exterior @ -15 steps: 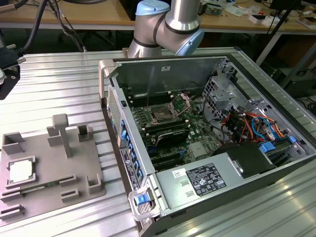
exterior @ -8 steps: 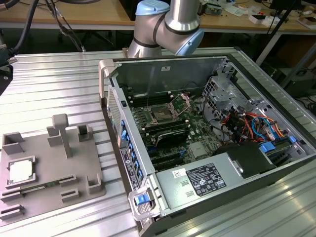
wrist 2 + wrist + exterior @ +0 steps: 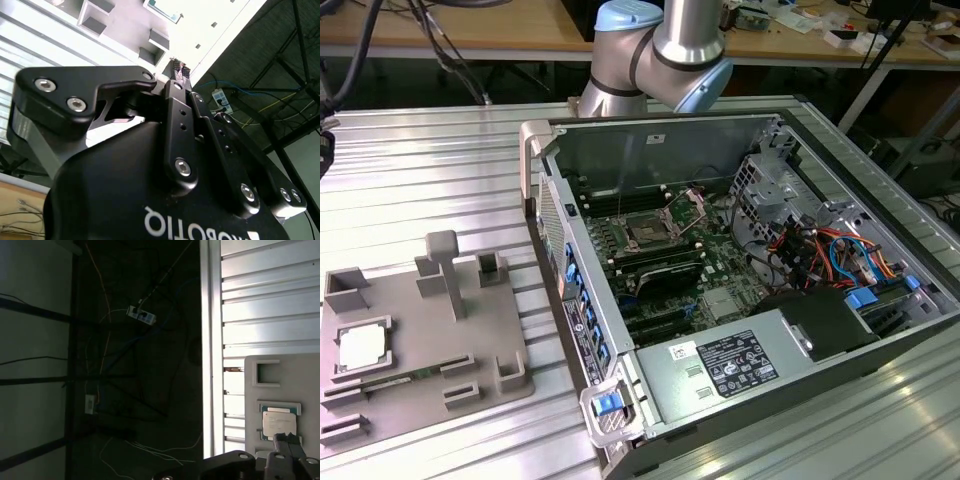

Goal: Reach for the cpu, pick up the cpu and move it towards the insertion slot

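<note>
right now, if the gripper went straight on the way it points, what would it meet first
Most likely the cpu, lying in a recess of the grey tray: in the first wrist view the gripper points straight at it. The gap between them is hard to judge.

Blown-out glare, deep shadows, even daylight

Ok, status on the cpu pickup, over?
Gripper high over the grey tray, apart from the cpu. The cpu flat in a tray recess. Nothing lying across the insertion slot.
</note>
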### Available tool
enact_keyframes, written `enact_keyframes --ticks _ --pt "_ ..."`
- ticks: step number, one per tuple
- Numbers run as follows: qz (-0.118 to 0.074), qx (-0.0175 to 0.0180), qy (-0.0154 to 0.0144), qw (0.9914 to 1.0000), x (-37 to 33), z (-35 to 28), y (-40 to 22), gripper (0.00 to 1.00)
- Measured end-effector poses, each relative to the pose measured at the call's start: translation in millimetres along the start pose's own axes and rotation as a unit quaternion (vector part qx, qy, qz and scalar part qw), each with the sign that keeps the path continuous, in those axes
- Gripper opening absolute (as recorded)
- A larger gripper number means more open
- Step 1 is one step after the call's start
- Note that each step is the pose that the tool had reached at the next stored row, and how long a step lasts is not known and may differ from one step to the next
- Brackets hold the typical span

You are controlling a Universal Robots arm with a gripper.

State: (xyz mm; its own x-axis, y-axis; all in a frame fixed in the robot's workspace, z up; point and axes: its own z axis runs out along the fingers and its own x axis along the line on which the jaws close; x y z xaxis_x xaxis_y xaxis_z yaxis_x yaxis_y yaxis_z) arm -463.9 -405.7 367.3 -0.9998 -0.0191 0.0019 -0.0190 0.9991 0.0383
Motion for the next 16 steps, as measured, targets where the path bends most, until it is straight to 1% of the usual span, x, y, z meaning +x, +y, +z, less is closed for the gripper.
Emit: enact_keyframes --ticks 8,16 --pt "0.0 0.0 0.0 1.0 7.0 0.0 0.1 0.11" --pt "0.0 0.0 0.0 1.0 7.5 0.0 0.1 0.11"
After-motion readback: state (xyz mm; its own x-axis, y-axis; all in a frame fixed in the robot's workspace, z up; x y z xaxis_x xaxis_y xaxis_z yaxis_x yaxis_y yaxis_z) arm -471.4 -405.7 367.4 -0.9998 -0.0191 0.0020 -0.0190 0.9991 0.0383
